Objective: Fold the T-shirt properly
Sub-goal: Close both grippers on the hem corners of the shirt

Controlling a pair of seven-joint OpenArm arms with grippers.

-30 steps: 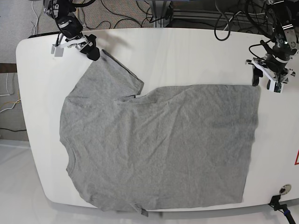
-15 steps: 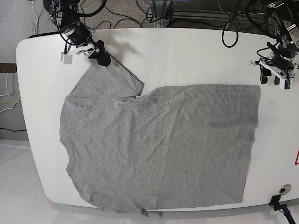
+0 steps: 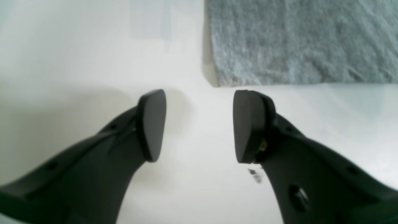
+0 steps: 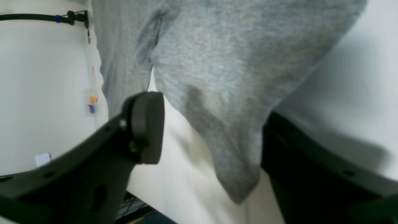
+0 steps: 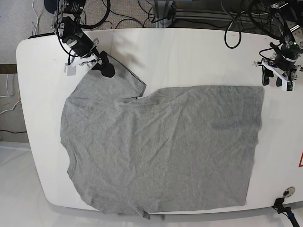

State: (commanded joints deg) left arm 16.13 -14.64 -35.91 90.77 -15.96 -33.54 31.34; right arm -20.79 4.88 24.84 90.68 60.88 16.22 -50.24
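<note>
One grey knit cotton T-shirt (image 5: 161, 146) lies spread flat on the white rounded table (image 5: 189, 52); sleeve at base-view left, hem at right. My right gripper (image 5: 105, 67) at the sleeve tip: jaws apart, sleeve fabric draped between them in the wrist view, not yet pinched. My left gripper (image 3: 199, 124), at the far hem corner: jaws parted, holding nothing, cloth corner just beyond the pads. Judgement: light, limp, slides on the smooth top, wrinkles easily; best taken at corners and seams. Count: one shirt, two grippers.
</note>
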